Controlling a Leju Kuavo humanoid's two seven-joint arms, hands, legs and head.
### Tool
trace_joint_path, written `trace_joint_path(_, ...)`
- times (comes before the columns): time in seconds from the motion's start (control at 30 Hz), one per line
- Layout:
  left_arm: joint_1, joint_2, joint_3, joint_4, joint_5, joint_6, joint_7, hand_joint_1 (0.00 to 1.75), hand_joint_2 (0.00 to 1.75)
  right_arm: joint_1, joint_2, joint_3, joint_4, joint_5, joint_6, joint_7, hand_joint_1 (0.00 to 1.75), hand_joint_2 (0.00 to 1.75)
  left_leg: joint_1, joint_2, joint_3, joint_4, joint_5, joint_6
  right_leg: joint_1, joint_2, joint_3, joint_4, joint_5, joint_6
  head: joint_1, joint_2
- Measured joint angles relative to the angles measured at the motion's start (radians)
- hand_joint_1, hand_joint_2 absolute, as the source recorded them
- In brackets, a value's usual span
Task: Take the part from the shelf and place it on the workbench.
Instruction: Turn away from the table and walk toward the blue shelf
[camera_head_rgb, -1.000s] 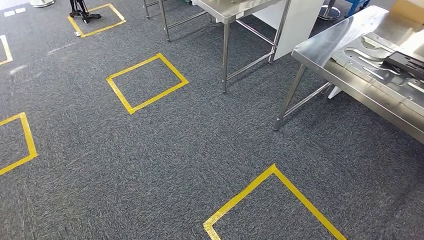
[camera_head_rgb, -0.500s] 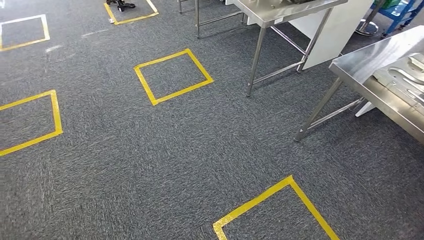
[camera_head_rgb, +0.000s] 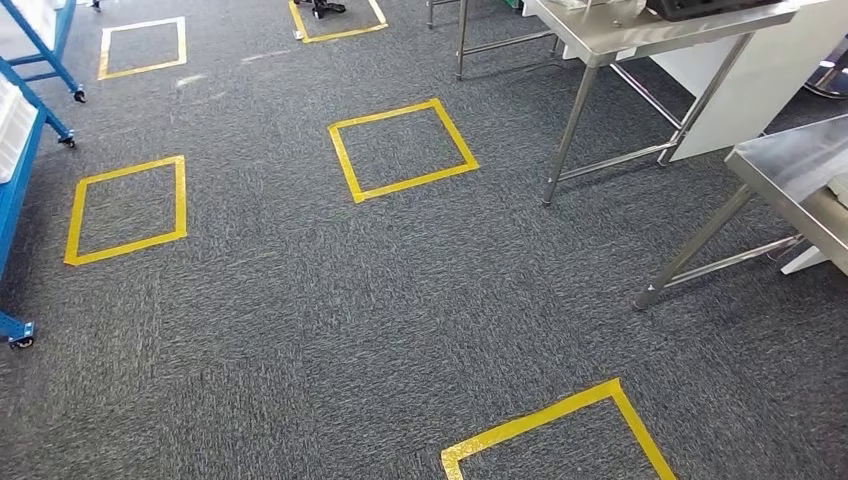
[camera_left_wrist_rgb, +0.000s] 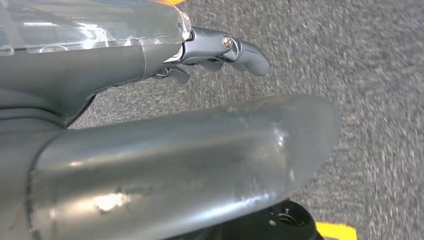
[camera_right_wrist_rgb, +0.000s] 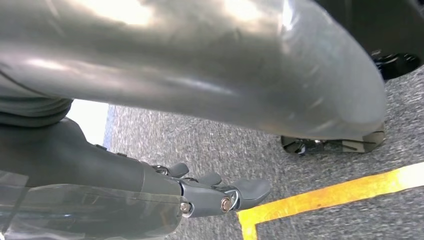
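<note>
A blue wheeled shelf (camera_head_rgb: 22, 165) with a white bin (camera_head_rgb: 10, 120) stands at the left edge of the head view. At the right edge is the corner of a steel workbench (camera_head_rgb: 785, 165). I cannot make out any part on the shelf. In the left wrist view my left hand (camera_left_wrist_rgb: 165, 150) hangs over the carpet, its fingers (camera_left_wrist_rgb: 225, 47) stretched out apart from the thumb, holding nothing. My right hand (camera_right_wrist_rgb: 200, 95) hangs the same way, its fingers (camera_right_wrist_rgb: 225, 195) extended over a yellow tape line and nothing in them.
Grey carpet carries several yellow tape squares, one in the middle (camera_head_rgb: 402, 150), one at the left (camera_head_rgb: 128, 210), one near me (camera_head_rgb: 560, 430). A second steel table (camera_head_rgb: 640, 25) stands at the back right, with a white panel (camera_head_rgb: 760, 75) behind it.
The whole view has swung left as the camera turned: the steel tables slid to the right and the blue shelf came in at the left edge.
</note>
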Motion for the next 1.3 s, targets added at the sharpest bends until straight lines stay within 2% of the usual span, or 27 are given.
trace_joint_path(0.07,-0.001,0.001,-0.002,0.000,-0.002,-0.001,0.000,0.00,0.00,-0.001,0.000,-0.002,0.000,0.001,-0.002,0.000,0.00,0.00,0.000,0.035,0.079,-0.144,0.057,0.003,0.001,-0.019,0.004,0.007,-0.008,0.010,-0.001,0.000)
trace_joint_path(0.1,-0.002,0.001,-0.003,0.001,-0.004,-0.001,0.000,0.00,0.00,-0.002,0.000,-0.003,0.000,0.002,-0.002,0.000,0.00,0.00,-0.002,0.048,0.104,-0.193,0.071,0.008,0.003,-0.026,0.005,0.011,-0.011,0.017,0.001,0.000)
trace_joint_path(0.13,-0.003,0.001,-0.004,0.001,-0.005,-0.002,0.000,0.00,0.00,-0.003,0.000,-0.003,0.000,0.002,-0.003,0.000,0.00,0.00,-0.004,0.056,0.115,-0.216,0.075,0.015,0.006,-0.032,0.006,0.013,-0.014,0.023,0.003,0.000)
trace_joint_path(0.2,-0.002,0.002,-0.006,0.001,-0.006,-0.002,0.000,0.00,0.00,-0.007,0.000,-0.003,0.000,0.003,-0.004,0.000,0.00,0.00,-0.008,0.040,0.109,-0.219,0.077,0.031,0.006,-0.044,0.008,0.013,-0.015,0.034,0.006,0.000)
trace_joint_path(0.23,-0.001,0.002,-0.006,0.001,-0.006,-0.002,0.000,0.00,0.00,-0.009,0.000,-0.003,0.000,0.003,-0.004,0.000,0.00,0.00,-0.008,0.032,0.108,-0.222,0.080,0.037,0.003,-0.038,0.010,0.015,-0.019,0.040,0.006,0.000)
trace_joint_path(0.3,-0.001,0.003,-0.007,0.002,-0.007,-0.002,0.000,0.00,0.00,-0.010,0.000,-0.004,0.000,0.003,-0.004,-0.002,0.00,0.00,-0.005,0.015,0.110,-0.230,0.088,0.052,-0.002,0.005,-0.009,0.061,-0.057,0.049,0.009,0.000)
trace_joint_path(0.37,-0.003,0.003,-0.008,0.002,-0.008,-0.002,0.000,0.00,0.00,-0.008,0.000,-0.007,0.000,0.003,-0.004,-0.005,0.00,0.00,-0.006,-0.004,0.106,-0.232,0.093,0.060,-0.003,0.049,-0.070,0.184,-0.124,0.051,0.012,0.000)
trace_joint_path(0.4,-0.003,0.003,-0.009,0.002,-0.008,-0.002,0.000,0.00,0.00,-0.007,0.000,-0.009,0.000,0.003,-0.004,-0.006,0.00,0.00,-0.008,-0.015,0.104,-0.232,0.094,0.061,-0.002,0.055,-0.103,0.249,-0.148,0.050,0.012,0.000)
trace_joint_path(0.43,-0.003,0.003,-0.010,0.002,-0.008,-0.003,0.000,0.00,0.00,-0.006,0.000,-0.010,0.000,0.003,-0.004,-0.007,0.00,0.00,-0.011,-0.029,0.103,-0.232,0.094,0.063,-0.001,0.058,-0.126,0.290,-0.155,0.048,0.012,0.000)
trace_joint_path(0.47,-0.002,0.003,-0.012,0.002,-0.008,-0.003,0.000,0.00,0.00,-0.006,0.000,-0.012,0.000,0.003,-0.004,-0.009,0.00,0.00,-0.013,-0.043,0.103,-0.231,0.095,0.063,0.000,0.060,-0.131,0.294,-0.140,0.044,0.012,0.000)
trace_joint_path(0.5,-0.001,0.002,-0.013,0.002,-0.009,-0.003,0.000,0.00,0.00,-0.006,0.000,-0.013,0.000,0.002,-0.004,-0.011,0.00,0.00,-0.015,-0.058,0.105,-0.231,0.095,0.063,0.003,0.065,-0.115,0.254,-0.105,0.038,0.012,0.000)
trace_joint_path(0.53,0.000,0.002,-0.014,0.002,-0.009,-0.003,0.000,0.00,0.00,-0.005,-0.001,-0.014,0.000,0.002,-0.004,-0.012,0.00,0.00,-0.016,-0.073,0.107,-0.231,0.096,0.063,0.006,0.080,-0.085,0.185,-0.061,0.029,0.012,0.000)
trace_joint_path(0.6,-0.001,-0.003,-0.016,0.003,-0.009,-0.004,0.000,0.00,0.00,-0.003,-0.005,-0.017,0.000,0.000,-0.004,-0.015,0.00,0.00,-0.015,-0.100,0.107,-0.231,0.097,0.060,0.012,0.129,-0.028,0.056,-0.003,0.009,0.011,0.000)
trace_joint_path(0.63,-0.002,-0.005,-0.017,0.004,-0.009,-0.004,0.001,0.00,0.00,-0.003,-0.008,-0.019,0.000,-0.001,-0.004,-0.016,0.00,0.00,-0.012,-0.111,0.104,-0.231,0.099,0.055,0.015,0.146,-0.016,0.024,0.006,0.002,0.012,0.000)
trace_joint_path(0.67,-0.002,-0.007,-0.017,0.005,-0.009,-0.004,0.001,0.00,0.00,-0.004,-0.010,-0.019,0.000,-0.001,-0.004,-0.017,0.00,0.00,-0.009,-0.122,0.100,-0.232,0.102,0.049,0.016,0.150,-0.013,0.014,0.004,-0.002,0.013,0.000)
trace_joint_path(0.7,-0.001,-0.007,-0.017,0.005,-0.009,-0.004,0.001,0.00,0.00,-0.006,-0.010,-0.019,0.000,-0.001,-0.004,-0.018,0.00,0.00,-0.007,-0.136,0.097,-0.236,0.106,0.042,0.018,0.139,-0.011,0.008,0.008,-0.004,0.014,0.000)
trace_joint_path(0.73,0.001,-0.007,-0.017,0.005,-0.009,-0.004,0.001,0.00,0.00,-0.008,-0.010,-0.019,0.000,-0.001,-0.004,-0.019,0.00,0.00,-0.006,-0.137,0.095,-0.236,0.107,0.038,0.015,0.125,-0.006,-0.003,0.013,-0.006,0.015,0.000)
trace_joint_path(0.8,0.003,-0.007,-0.017,0.005,-0.009,-0.003,0.001,0.00,0.00,-0.007,-0.009,-0.019,0.000,-0.001,-0.004,-0.020,0.00,0.00,-0.012,-0.094,0.079,-0.204,0.085,0.032,0.009,0.095,0.009,-0.030,0.025,-0.012,0.012,0.000)
trace_joint_path(0.87,0.002,-0.006,-0.018,0.004,-0.009,-0.002,0.001,0.00,0.00,-0.003,-0.009,-0.020,0.000,-0.001,-0.004,-0.021,0.00,0.00,-0.013,-0.033,0.027,-0.094,0.022,0.026,0.008,0.062,0.016,-0.043,0.028,-0.015,0.011,0.000)
trace_joint_path(0.93,0.001,-0.006,-0.019,0.005,-0.009,-0.002,0.001,0.00,0.00,-0.001,-0.009,-0.020,0.000,-0.001,-0.004,-0.021,0.00,0.00,-0.006,-0.014,-0.026,0.021,-0.025,0.015,0.009,0.027,0.016,-0.040,0.023,-0.014,0.010,0.000)
trace_joint_path(0.97,0.002,-0.006,-0.019,0.005,-0.009,-0.002,0.001,0.00,0.00,-0.001,-0.009,-0.020,0.000,-0.001,-0.004,-0.021,0.00,0.00,-0.002,-0.010,-0.032,0.037,-0.023,0.009,0.008,0.012,0.016,-0.037,0.020,-0.011,0.011,0.000)
trace_joint_path(1.0,0.004,-0.006,-0.019,0.005,-0.009,-0.002,0.001,0.00,0.00,-0.002,-0.009,-0.020,0.000,-0.001,-0.004,-0.021,0.00,0.00,0.003,-0.004,-0.016,0.010,-0.001,0.004,0.006,-0.002,0.017,-0.033,0.016,-0.007,0.010,0.000)
trace_joint_path(1.07,0.004,-0.006,-0.020,0.005,-0.009,-0.002,0.002,0.00,0.00,-0.002,-0.009,-0.020,0.000,-0.001,-0.002,-0.021,0.00,0.00,0.011,0.029,0.056,-0.120,0.057,-0.007,0.001,-0.026,0.017,-0.017,0.002,0.006,0.010,0.000)
trace_joint_path(1.1,0.003,-0.007,-0.020,0.005,-0.010,-0.003,0.001,0.00,0.00,-0.002,-0.010,-0.021,0.000,-0.001,-0.002,-0.022,0.00,0.00,0.011,0.044,0.086,-0.175,0.076,-0.006,0.001,-0.036,0.016,-0.007,-0.006,0.015,0.009,0.000)
trace_joint_path(1.17,0.002,-0.007,-0.022,0.006,-0.013,-0.005,0.001,0.00,0.00,-0.004,-0.011,-0.023,0.000,-0.002,0.000,-0.023,0.00,0.00,0.005,0.055,0.106,-0.216,0.082,0.008,0.003,-0.050,0.016,0.006,-0.016,0.030,0.013,0.000)
trace_joint_path(1.23,0.005,-0.005,-0.022,0.006,-0.015,-0.005,0.002,0.00,0.00,-0.010,-0.011,-0.026,0.000,-0.002,0.001,-0.024,0.00,0.00,0.001,0.035,0.102,-0.215,0.084,0.026,-0.001,-0.060,0.021,0.006,-0.019,0.043,0.016,0.000)
trace_joint_path(1.3,0.006,-0.003,-0.022,0.005,-0.018,-0.005,0.002,0.00,0.00,-0.011,-0.011,-0.028,0.000,-0.003,0.002,-0.025,0.00,0.00,0.000,0.016,0.103,-0.223,0.089,0.041,-0.008,-0.026,0.013,0.033,-0.045,0.051,0.019,0.000)
